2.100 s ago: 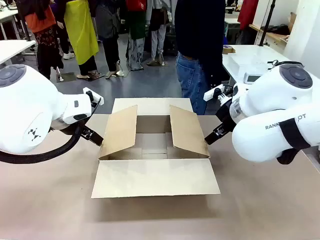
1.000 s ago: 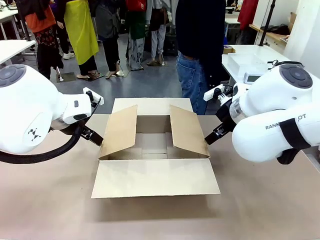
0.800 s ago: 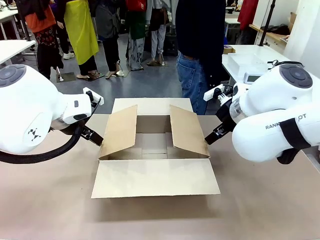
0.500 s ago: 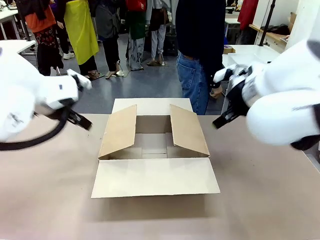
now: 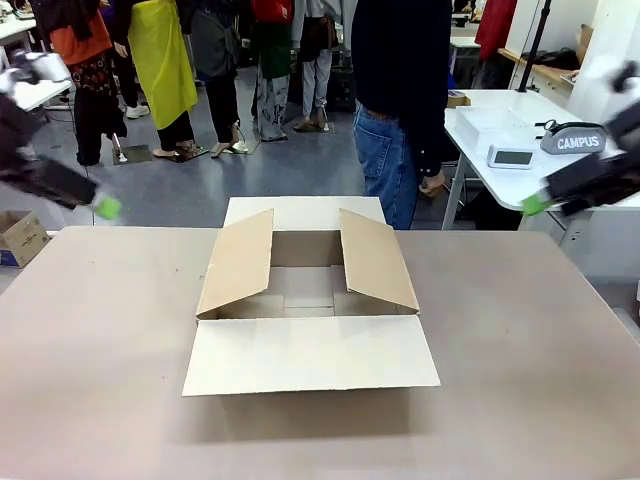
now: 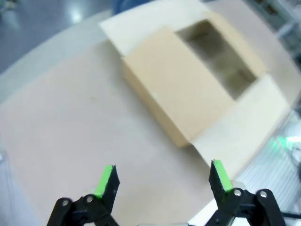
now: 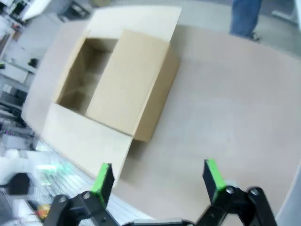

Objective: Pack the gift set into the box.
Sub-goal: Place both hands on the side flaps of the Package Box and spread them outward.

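Note:
The box [image 5: 310,365] stands open in the middle of the table, side flaps tilted inward over a bare bottom, front and back flaps lying flat. The gift set is out of view. My left gripper [image 5: 100,206] hangs blurred at the far left, high above the table's back corner. In the left wrist view it [image 6: 163,176] is open with nothing between its green pads, and the box [image 6: 174,89] lies well ahead. My right gripper [image 5: 538,204] is at the far right, also raised. In its wrist view it [image 7: 157,176] stands open and empty, far from the box [image 7: 127,89].
A person [image 5: 400,100] in a dark top and jeans stands at the table's far side. To the right, a white side table holds a grey pouch [image 5: 573,138] and a small white device [image 5: 510,155]. A small printed carton [image 5: 18,237] sits on the floor at left.
Both arms have swung up and outward, away from the box's side flaps, to the picture's edges. The box has not moved.

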Available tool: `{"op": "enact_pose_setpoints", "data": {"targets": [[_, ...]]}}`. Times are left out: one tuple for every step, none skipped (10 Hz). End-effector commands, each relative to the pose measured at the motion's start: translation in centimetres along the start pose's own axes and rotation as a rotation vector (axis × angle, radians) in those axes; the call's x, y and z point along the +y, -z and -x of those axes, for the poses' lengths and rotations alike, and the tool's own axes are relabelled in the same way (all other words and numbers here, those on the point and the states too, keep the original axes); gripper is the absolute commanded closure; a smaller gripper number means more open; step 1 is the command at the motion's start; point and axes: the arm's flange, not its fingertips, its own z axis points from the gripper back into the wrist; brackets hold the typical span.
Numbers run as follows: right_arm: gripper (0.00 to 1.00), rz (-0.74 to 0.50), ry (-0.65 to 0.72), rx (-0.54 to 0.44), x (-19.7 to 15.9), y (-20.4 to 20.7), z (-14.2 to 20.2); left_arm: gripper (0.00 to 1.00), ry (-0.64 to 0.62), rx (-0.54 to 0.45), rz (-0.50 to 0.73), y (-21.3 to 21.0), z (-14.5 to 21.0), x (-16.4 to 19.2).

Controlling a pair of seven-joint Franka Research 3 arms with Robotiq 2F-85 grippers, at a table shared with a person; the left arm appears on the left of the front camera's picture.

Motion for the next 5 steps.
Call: {"op": "enact_pose_setpoints", "data": {"targets": [[0.0, -0.17, 0.288, -0.15, -7.1, -4.9, 2.9, 0.0, -0.233, 0.021, 0.274, -3.3, 5.9, 7.5], [0.0, -0.248, 0.378, -0.202, -10.7, -6.1, 4.5, 0.0, -0.398, -0.078, 0.395, -4.6, 9.0, 12.0], [0.0, -0.326, 0.464, -0.242, -14.1, -6.4, 5.8, 0.0, -0.538, -0.176, 0.514, -5.0, 12.2, 15.9], [0.0, -0.394, 0.546, -0.261, -17.2, -6.0, 7.0, 0.0, -0.675, -0.295, 0.633, -4.5, 16.0, 20.1], [0.0, -0.43, 0.614, -0.248, -19.6, -4.9, 7.7, 0.0, -0.773, -0.419, 0.719, -3.6, 19.0, 21.8]]}}
